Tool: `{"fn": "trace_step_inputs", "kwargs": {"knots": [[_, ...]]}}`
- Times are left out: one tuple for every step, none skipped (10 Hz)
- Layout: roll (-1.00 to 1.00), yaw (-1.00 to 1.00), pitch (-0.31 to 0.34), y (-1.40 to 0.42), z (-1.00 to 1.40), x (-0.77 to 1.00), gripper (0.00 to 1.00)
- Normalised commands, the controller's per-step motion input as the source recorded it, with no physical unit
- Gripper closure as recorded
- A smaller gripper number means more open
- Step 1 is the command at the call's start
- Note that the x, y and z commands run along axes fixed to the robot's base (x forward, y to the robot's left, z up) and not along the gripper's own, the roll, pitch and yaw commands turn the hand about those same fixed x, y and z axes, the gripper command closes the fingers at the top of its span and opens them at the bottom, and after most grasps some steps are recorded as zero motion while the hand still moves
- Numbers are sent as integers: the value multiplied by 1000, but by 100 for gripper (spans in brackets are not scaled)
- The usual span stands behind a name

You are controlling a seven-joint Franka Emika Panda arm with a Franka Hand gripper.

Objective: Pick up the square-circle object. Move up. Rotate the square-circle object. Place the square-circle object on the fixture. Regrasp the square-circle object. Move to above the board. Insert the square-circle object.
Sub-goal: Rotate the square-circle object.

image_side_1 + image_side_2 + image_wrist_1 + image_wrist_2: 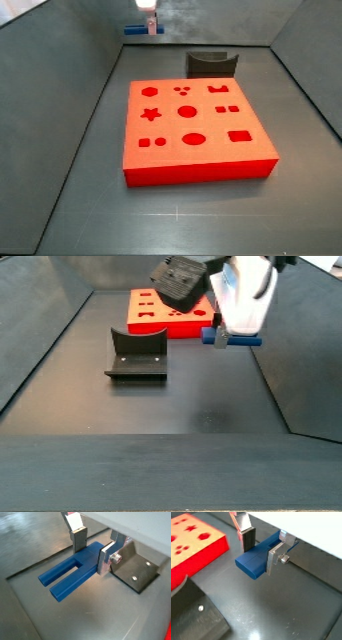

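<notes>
Above the dark floor, clear of every surface, the gripper (92, 548) holds the square-circle object (72, 573) clamped between its two silver fingers, the jaws closed narrowly on the blue piece's blocky end. In a wrist view the two prongs point away from the fingers, with an open slot between them, and the fixture (138, 568) lies on the floor just beyond the nearer finger (105, 558), apart from the peg. In a wrist view the solid blue end (258, 559) faces the camera, and the board (192, 545) sits off to one side, its near edge well apart from the peg with bare floor between. In a side view the gripper (230, 338) hangs near the right wall with the blue piece (227, 339) lying level at its tip, the fixture (136, 353) standing on the floor to its left with open floor between them, and the board (167, 314) behind. In a side view the board (195, 130) fills the middle of the floor, narrow strips of floor run along both its long edges, and the fixture (211, 63) stands just past its far edge; the gripper (147, 18) shows only as a small shape at the far end, too small to read.
</notes>
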Motion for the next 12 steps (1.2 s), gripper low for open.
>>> {"fn": "trace_step_inputs", "kwargs": {"knots": [[-8,-1000,-6,15,6,6,100],[-8,-1000,-6,15,6,6,100],[-9,-1000,-6,15,6,6,100],[-9,-1000,-6,15,6,6,100],[-10,-1000,-7,15,6,6,100],[-10,-1000,-7,15,6,6,100],[-11,-1000,-7,16,6,6,100],[-12,-1000,-8,15,6,6,100],[-12,-1000,-8,16,6,6,100],[-13,-1000,-9,15,6,6,100],[-14,-1000,-10,16,6,6,100],[-16,-1000,-11,16,6,6,100]]}}
